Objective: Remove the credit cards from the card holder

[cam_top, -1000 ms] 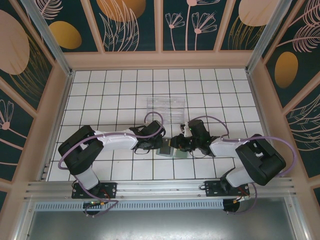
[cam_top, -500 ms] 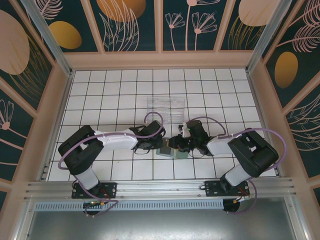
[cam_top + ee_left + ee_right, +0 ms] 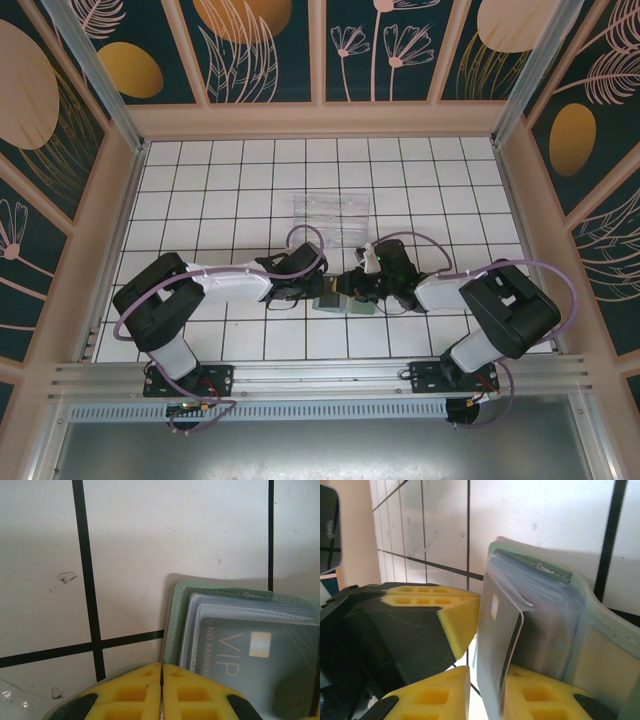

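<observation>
The card holder [image 3: 352, 303], grey-green outside and blue-grey inside, lies open on the tiled floor between the two grippers. My left gripper [image 3: 161, 666] is shut, pinching the holder's green edge [image 3: 172, 625]. Beside it a grey card marked VIP [image 3: 250, 660] sits in a clear pocket. In the right wrist view a grey, black-edged card [image 3: 492, 645] sticks out of the holder's pockets [image 3: 600, 650]. My right gripper [image 3: 487, 672] straddles this card. Its right finger [image 3: 540, 695] touches the card and a small gap shows at its left finger [image 3: 435, 695].
A clear plastic tray [image 3: 330, 213] lies two tiles beyond the grippers. The left gripper's yellow finger [image 3: 430, 615] crowds close to the card in the right wrist view. Both forearms [image 3: 230, 282] [image 3: 440, 292] lie low across the near tiles. Wooden walls surround the floor.
The right arm's elbow has swung left and the right jaws have narrowed slightly around the card. The left arm and the card holder have stayed in place.
</observation>
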